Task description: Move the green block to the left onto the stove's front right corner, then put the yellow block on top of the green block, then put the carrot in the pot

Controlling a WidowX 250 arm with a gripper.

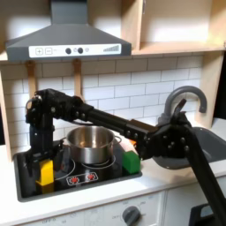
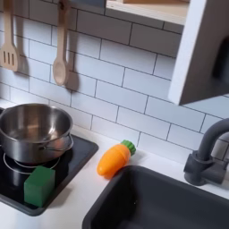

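fingers [image 1: 44, 161] open at the yellow block [image 1: 44, 171] at the stove's [image 1: 35, 190] front left in the first exterior view

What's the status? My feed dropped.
Gripper down at yellow block, jaws open. Green block on stove's front corner. Carrot on counter, pot empty.

Green block [image 2: 38, 186], orange carrot [image 2: 114, 158], yellow block [image 1: 44, 171], black stove [image 2: 63, 174].

One green block [image 2: 39, 185], one yellow block [image 1: 45, 171], one carrot [image 2: 114, 158], one pot [image 2: 34, 131]. One stove [image 2: 82, 154]. Two wooden utensils on the wall [image 2: 59, 54].
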